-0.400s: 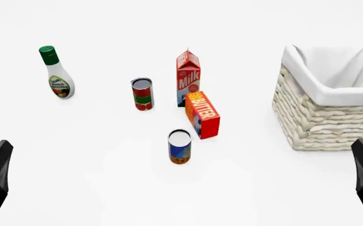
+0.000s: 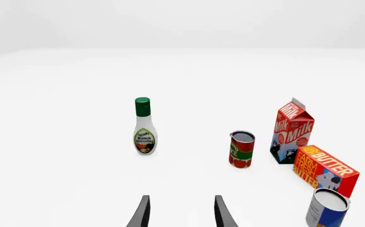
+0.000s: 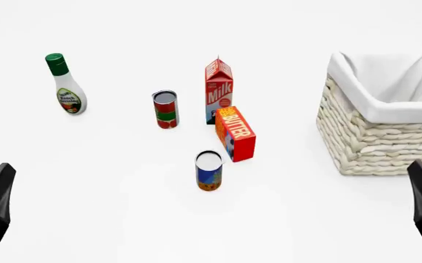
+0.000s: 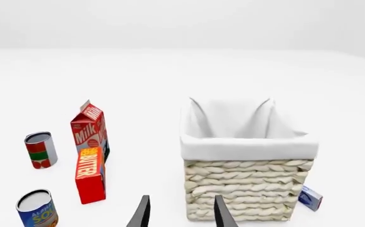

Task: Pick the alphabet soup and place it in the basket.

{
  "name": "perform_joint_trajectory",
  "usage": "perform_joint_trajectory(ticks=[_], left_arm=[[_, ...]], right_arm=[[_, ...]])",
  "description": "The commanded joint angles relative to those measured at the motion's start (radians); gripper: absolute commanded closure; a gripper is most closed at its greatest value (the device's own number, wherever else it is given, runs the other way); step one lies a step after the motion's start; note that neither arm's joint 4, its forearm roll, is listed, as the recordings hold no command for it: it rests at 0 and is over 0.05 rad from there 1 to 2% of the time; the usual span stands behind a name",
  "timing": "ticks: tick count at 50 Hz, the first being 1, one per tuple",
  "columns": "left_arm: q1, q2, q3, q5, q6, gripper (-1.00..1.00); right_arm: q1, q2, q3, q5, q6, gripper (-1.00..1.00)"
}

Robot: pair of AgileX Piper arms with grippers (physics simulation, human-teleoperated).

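The table (image 3: 123, 219) is plain white and carries everything. The basket (image 3: 375, 145) stands at the far right of the front view, upright, its white cloth lining folded over the rim, well apart from the other goods. In my right wrist view a small blue-and-white box (image 4: 310, 197) lies beside the basket's base, partly hidden by it; I cannot tell whether they touch.

Near the middle, the milk carton (image 3: 219, 90) stands upright. The butter box (image 3: 236, 133) stands just in front of it, very close, though I cannot tell whether they touch. The dressing bottle (image 3: 64, 85), with its green cap, stands alone far to the left. The red-and-green can (image 3: 165, 109) stands upright to the left of the milk carton, apart from it.

The soup can (image 3: 208, 170) stands upright nearest to me, just in front of the butter box and a little to its left, out on the open table and outside the basket.

My left gripper (image 2: 181, 213) has its fingers spread apart and holds nothing, touching nothing. My right gripper (image 4: 181, 213) is likewise spread, holding and touching nothing. Both sit at the near corners in the front view, well away from the soup can.
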Motion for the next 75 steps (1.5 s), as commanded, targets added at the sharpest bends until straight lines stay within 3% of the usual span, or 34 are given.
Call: perform_joint_trajectory(ticks=[1, 23, 40, 75], left_arm=[[0.000, 0.000, 0.000, 0.000, 0.000, -1.00], [0.000, 0.000, 0.000, 0.000, 0.000, -1.00], [0.000, 0.000, 0.000, 0.000, 0.000, -1.00], [0.000, 0.000, 0.000, 0.000, 0.000, -1.00]], right_arm=[[0.031, -0.002, -0.037, 0.023, -0.003, -1.00], [0.155, -0.002, -0.160, 0.093, -0.024, -1.00], [0.288, 0.003, -0.172, 0.089, -0.032, -1.00], [0.529, 0.530, -0.155, -0.433, -0.020, -1.00]])
